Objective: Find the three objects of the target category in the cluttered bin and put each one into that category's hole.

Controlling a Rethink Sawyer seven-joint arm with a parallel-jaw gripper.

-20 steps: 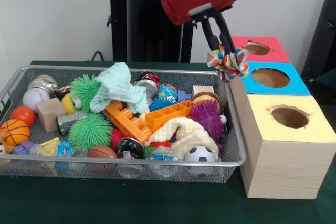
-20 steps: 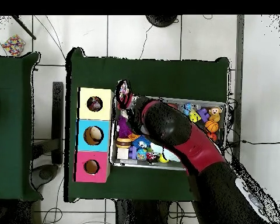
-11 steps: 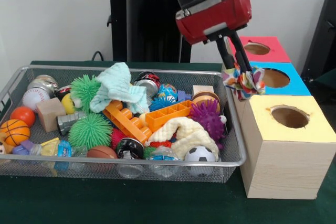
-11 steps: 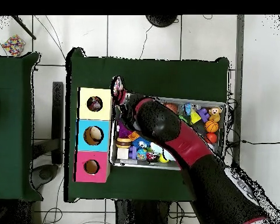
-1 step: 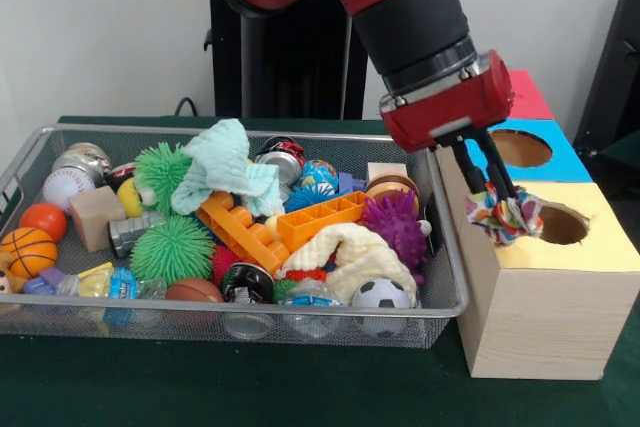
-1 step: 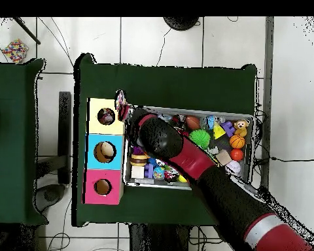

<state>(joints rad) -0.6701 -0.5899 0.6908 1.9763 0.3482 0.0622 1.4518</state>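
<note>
Patterned cloth (image 5: 505,217) hangs clamped in the hand (image 5: 496,190) over the yellow box (image 5: 545,287), just left of its hole (image 5: 562,224), with the bin (image 5: 440,277) to the left full of toys. From overhead, the cloth (image 6: 121,104) shows at the yellow box's (image 6: 94,108) right edge, beside the bin (image 6: 253,151), on the green desk (image 6: 173,82).

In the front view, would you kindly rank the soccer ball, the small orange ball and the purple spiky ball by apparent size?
Largest to smallest:
1. Purple spiky ball
2. Black-and-white soccer ball, though it sits nearer the camera, so its true rank is unsure
3. Small smooth orange ball
</note>
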